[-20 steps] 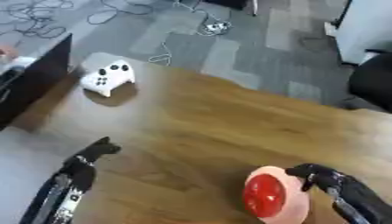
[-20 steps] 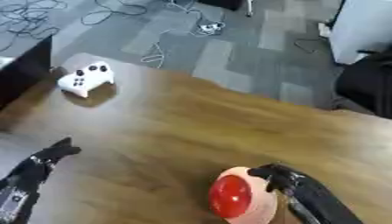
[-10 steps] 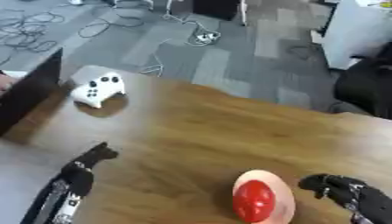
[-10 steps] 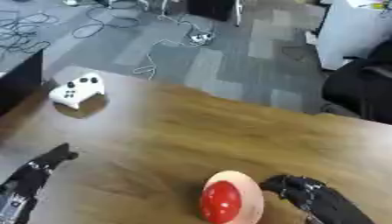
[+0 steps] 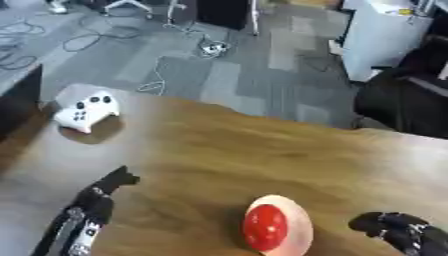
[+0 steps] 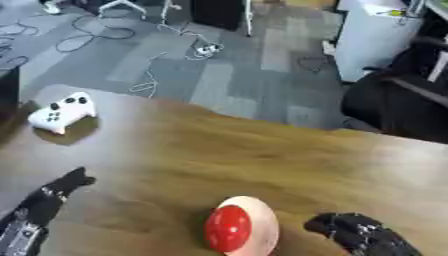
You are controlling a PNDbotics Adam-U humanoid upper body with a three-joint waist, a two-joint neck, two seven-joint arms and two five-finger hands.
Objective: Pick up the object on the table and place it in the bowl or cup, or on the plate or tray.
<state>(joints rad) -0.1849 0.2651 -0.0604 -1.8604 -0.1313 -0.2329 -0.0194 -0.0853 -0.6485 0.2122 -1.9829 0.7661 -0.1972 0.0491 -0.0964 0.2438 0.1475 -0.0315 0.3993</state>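
Left eye view: the wooden surface (image 5: 262, 145) fills the lower two thirds of the frame, running up to an edge beyond which grey carpeted floor (image 5: 219, 75) with loose cables takes the top. Low centre sits a pale pink bowl or plate (image 5: 293, 230) seen at a slant, and a red round object (image 5: 265, 226) lies in it, so the placing looks already done. By its look that red thing is smooth and rigid, probably light, and likely to roll or slip; I judge it best taken from opposite sides across its widest part. The white game controller (image 5: 86, 111) rests at the upper left of the surface, well apart from the bowl; it reads as hard plastic, light, with two horns that offer an easy hold. The right hand (image 6: 350, 231) shows at the lower right, just beside the bowl, fingers curled with nothing in them. The left hand (image 5: 105, 187) sits lower left, fingers fairly straight, holding nothing. No brand, label or writing can be read anywhere
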